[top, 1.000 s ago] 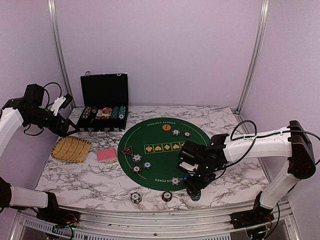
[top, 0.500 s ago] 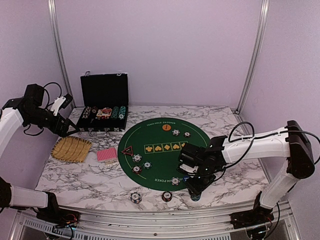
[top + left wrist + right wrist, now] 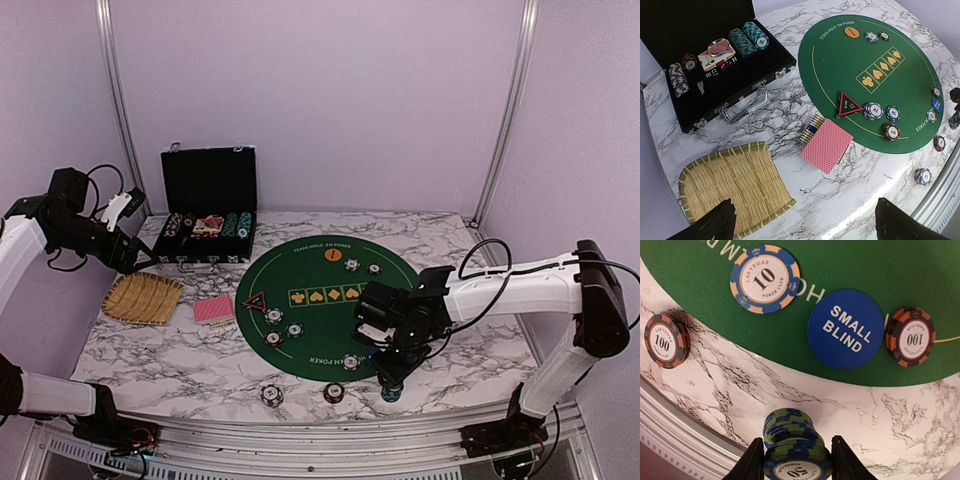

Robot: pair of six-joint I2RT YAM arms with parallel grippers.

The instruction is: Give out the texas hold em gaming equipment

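Poker chips (image 3: 790, 432) are sitting pinched in the right gripper (image 3: 797, 462), one blue disc (image 3: 846, 329), two 100 chips (image 3: 667, 341), one 10 chip (image 3: 765, 278) nearby.

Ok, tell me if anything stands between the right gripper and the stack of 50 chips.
Nothing visible does: the stack of 50 chips sits between the fingers of the right gripper, both against its sides.
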